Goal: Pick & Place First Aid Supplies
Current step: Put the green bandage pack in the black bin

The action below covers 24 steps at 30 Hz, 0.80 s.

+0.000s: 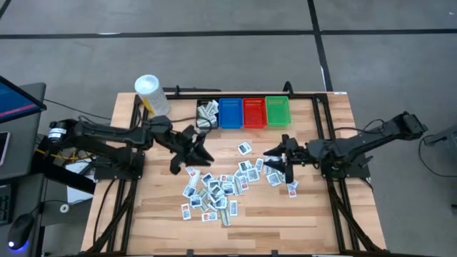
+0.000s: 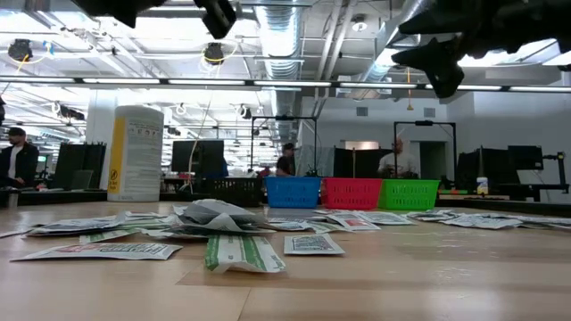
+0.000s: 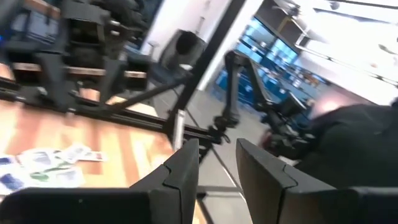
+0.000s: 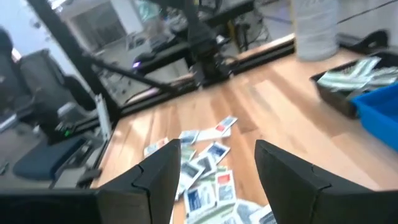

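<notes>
First aid supplies (image 1: 214,189), small flat white packets with blue, red and green marks, lie scattered across the middle of my wooden desk (image 1: 307,221), a few already in the black plastic bin (image 1: 207,114) at the far edge beside the blue (image 1: 230,113), red (image 1: 254,112) and green (image 1: 278,111) bins. My left gripper (image 1: 194,146) hangs above the pile's far-left fringe, fingers part-spread and empty; my right gripper (image 1: 285,158) hovers over the pile's right fringe, fingers wide and empty. The packets overlap, so I judge a descent could pinch two at once, or slide a flat one aside instead of lifting it.
</notes>
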Motion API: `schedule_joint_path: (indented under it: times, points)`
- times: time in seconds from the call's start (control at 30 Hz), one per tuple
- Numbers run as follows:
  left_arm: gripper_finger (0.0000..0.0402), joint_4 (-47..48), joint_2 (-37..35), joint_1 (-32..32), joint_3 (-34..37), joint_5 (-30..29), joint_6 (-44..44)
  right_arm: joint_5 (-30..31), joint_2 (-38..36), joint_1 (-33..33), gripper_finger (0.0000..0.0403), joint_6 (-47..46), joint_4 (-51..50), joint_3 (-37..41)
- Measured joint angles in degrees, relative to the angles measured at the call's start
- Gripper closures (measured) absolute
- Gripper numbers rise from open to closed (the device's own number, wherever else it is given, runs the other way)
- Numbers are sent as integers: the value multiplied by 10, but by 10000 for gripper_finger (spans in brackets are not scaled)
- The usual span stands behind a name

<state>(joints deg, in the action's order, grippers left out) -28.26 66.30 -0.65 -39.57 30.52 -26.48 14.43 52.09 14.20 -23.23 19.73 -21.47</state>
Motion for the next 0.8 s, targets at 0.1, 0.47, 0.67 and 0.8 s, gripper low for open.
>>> schedule_joint_path:
  times: [0.1,0.47,0.67,0.8]
  points:
    - [294,1,-1,24,0,0,0,-27,11,-8,203,10,-1,-5]
    - [294,56,-35,40,0,0,-10,-107,35,-19,203,103,-100,-77]
    - [294,173,-78,40,0,-11,-5,-131,35,-14,203,99,-245,-99]
    - [294,226,-99,40,0,-57,18,-131,35,-4,203,98,-278,-100]
